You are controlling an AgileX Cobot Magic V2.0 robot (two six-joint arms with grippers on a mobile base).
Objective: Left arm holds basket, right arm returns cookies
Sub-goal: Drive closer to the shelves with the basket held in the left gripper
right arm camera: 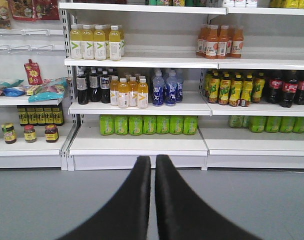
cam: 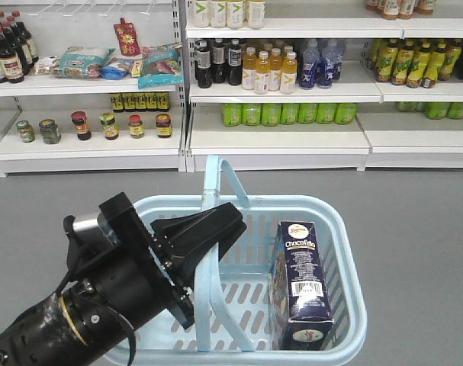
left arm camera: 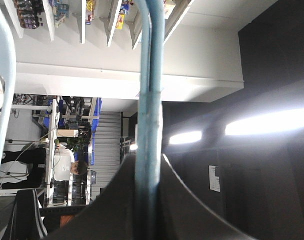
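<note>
1. Exterior front-facing view, lower left to centre: left gripper (cam: 229,221) closed around the handle (cam: 210,183) of the basket (cam: 292,201), which fills the lower middle of the frame. Resting on the floor or lifted off it: cannot tell.
2. Left wrist view: same hold seen from close up, with the handle (left arm camera: 149,125) running up the middle of the frame and pinched between the dark jaws at the bottom.
3. Cookies (cam: 301,282): lower right of the front view, standing on end inside the basket. Close against its right wall, barcode label toward the camera. Touching the wall or not: cannot tell.
4. Right wrist view, bottom centre: right gripper (right arm camera: 153,165) drawn together to a hairline slit, holding nothing, pointed at the shelves (right arm camera: 136,145) across grey floor. Not visible in the front view.
5. Handling, as a judgement: probably a light, stiff cardboard carton with smooth, slightly slippery printed faces. Brittle contents, and thin walls likely to dent under a hard squeeze.
6. Where to take hold: open wide first, then pinch across the two broad faces near the upper end, the part freest of the wall. Moderate pressure only.
7. Lift straight up, keeping clear of the handle hoop and the left gripper just beside it.
8. Risk: a one-point hold on the handle may let the basket swing when nudged.
</note>
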